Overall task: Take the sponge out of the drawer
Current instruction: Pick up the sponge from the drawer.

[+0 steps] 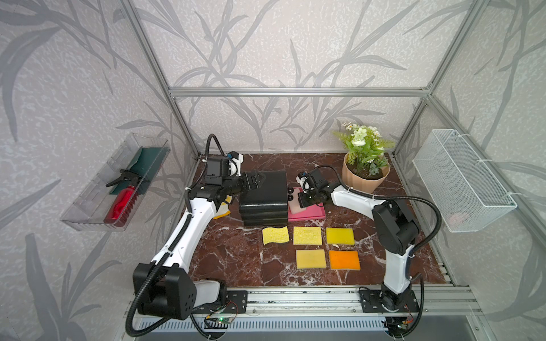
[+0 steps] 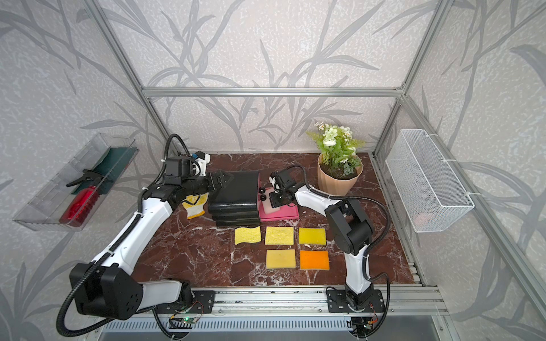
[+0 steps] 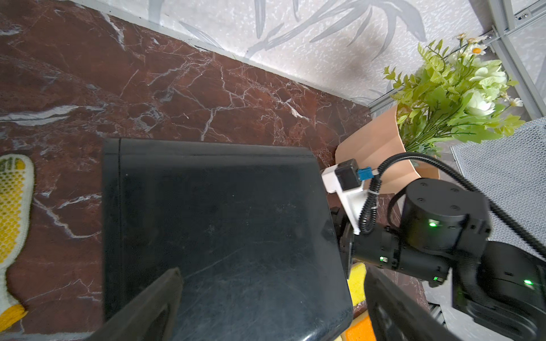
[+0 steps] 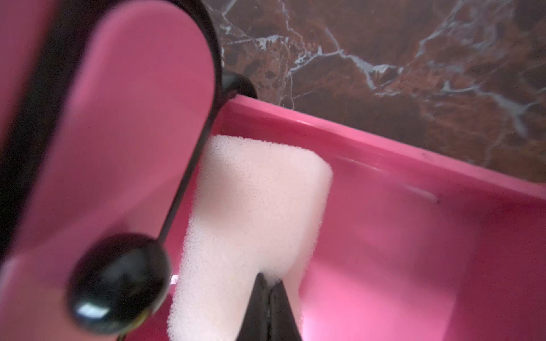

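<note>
Robot lab test cell dressed up as a home, not a real room. Giveaways: bare aluminium frame around everything, leaf-print wallpaper panels fitted inside it as walls, marble-look tabletop ending at a slotted metal rail. Left arm and right arm are bolted to that rail on black plates, cables in corrugated conduit, bare circuit board with a lit LED at the front. Props are domestic: potted plant, black drawer unit, clear bin holding a red spray bottle on one side panel, white mesh basket on the opposite one.
</note>
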Available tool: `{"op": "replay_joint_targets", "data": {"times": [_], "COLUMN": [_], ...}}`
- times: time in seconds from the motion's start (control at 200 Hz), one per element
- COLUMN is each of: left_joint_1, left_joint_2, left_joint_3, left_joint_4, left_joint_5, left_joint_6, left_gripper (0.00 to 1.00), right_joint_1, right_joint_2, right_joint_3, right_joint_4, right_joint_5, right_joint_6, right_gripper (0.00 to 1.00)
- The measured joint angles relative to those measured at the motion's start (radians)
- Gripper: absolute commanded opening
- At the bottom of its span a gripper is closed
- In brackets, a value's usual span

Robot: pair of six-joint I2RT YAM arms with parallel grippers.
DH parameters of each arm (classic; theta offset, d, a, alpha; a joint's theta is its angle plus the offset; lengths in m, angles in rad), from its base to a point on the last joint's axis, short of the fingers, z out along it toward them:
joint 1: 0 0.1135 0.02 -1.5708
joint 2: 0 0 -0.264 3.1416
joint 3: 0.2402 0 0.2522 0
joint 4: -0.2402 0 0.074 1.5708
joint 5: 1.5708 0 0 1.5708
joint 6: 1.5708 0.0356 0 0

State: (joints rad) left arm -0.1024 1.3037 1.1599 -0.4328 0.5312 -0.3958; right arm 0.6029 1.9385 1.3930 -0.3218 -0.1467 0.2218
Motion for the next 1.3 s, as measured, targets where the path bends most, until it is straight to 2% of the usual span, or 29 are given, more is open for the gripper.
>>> {"op": "replay_joint_targets", "data": {"times": [0.25,0.42,0.525,0.645,0.81,1.01,1.185,1.3], "left_joint_1": [0.001,-0.006,-0.042,-0.160,-0.301,-0.396,-0.449,-0.463], "left_joint_2": [-0.001,-0.002,-0.002,-0.011,-0.001,0.092,0.157,0.181], "left_joint_3": [0.000,0.024,0.090,0.162,0.228,0.317,0.332,0.332], "left_joint_4": [-0.002,-0.042,-0.107,-0.174,-0.260,-0.353,-0.407,-0.426], "left_joint_5": [0.027,0.085,0.086,0.064,0.052,0.032,0.022,0.015], "left_joint_6": [0.017,0.059,0.114,0.205,0.285,0.351,0.382,0.388], "left_gripper": [0.90,0.87,0.86,0.85,0.75,0.65,0.55,0.53], "right_joint_1": [-0.003,-0.020,-0.035,-0.045,-0.044,-0.037,-0.034,-0.034], "right_joint_2": [-0.178,-0.232,-0.273,-0.342,-0.442,-0.476,-0.486,-0.493], "right_joint_3": [0.035,0.047,0.053,0.049,0.026,-0.024,-0.063,-0.065], "right_joint_4": [-0.143,-0.245,-0.298,-0.334,-0.348,-0.358,-0.358,-0.357], "right_joint_5": [0.113,0.115,0.063,-0.040,-0.197,-0.326,-0.380,-0.396], "right_joint_6": [-0.149,-0.248,-0.320,-0.412,-0.495,-0.542,-0.553,-0.555], "right_gripper": [0.00,0.00,0.00,0.00,0.00,0.00,0.00,0.00]}}
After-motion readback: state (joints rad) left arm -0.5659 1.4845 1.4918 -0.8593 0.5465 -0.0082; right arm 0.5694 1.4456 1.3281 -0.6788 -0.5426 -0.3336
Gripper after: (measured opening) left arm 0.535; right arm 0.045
